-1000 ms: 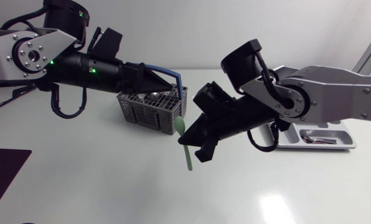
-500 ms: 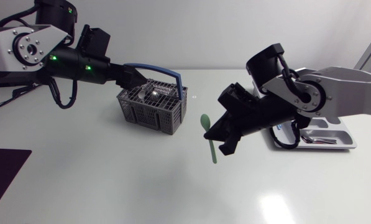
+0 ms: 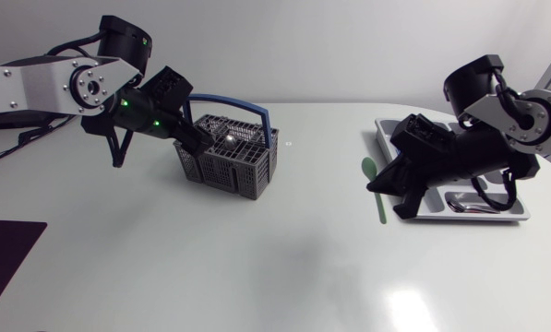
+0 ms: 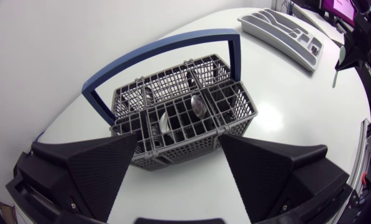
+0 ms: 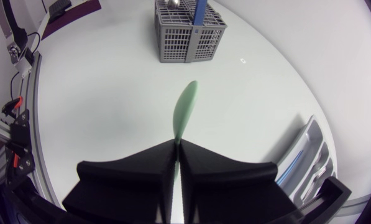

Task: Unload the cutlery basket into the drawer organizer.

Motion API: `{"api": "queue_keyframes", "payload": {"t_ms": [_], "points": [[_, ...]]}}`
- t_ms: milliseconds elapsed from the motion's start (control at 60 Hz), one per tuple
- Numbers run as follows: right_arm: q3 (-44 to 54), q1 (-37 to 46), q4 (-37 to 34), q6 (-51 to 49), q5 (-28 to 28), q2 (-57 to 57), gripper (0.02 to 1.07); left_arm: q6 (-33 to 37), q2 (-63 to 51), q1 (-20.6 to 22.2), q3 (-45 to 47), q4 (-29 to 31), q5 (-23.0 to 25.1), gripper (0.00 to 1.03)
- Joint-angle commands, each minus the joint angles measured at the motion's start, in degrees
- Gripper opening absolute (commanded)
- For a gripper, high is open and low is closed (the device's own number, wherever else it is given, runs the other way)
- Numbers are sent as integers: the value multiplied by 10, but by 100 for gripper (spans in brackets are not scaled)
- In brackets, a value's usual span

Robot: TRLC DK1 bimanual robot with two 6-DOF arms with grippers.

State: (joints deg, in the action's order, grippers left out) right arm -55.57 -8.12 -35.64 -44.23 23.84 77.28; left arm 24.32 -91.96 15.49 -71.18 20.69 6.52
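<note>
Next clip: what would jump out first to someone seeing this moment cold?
The green spoon stands out first, clamped in the right gripper just beside the grey drawer organizer at the table's right. Next is the grey cutlery basket left of centre, with its blue handle and silver cutlery standing inside, and the open left gripper right at it.

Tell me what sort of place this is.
Probably a robotics lab bench, not a kitchen: the left arm and right arm flank a white table, where the cutlery basket, drawer organizer and the green spoon in the right pincer look like test props.
</note>
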Motion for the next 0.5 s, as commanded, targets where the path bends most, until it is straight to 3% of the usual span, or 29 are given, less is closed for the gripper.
{"api": "queue_keyframes", "payload": {"t_ms": [0,300,483], "points": [[-14,26,-15,-61,-9,-10,8,31,-12,6,-21,1,-13,95],[-10,143,-20,-223,-30,3,8,63,-31,5,-32,-10,-18,95],[0,218,18,-350,-62,16,8,71,-40,0,-31,-35,-18,95]]}}
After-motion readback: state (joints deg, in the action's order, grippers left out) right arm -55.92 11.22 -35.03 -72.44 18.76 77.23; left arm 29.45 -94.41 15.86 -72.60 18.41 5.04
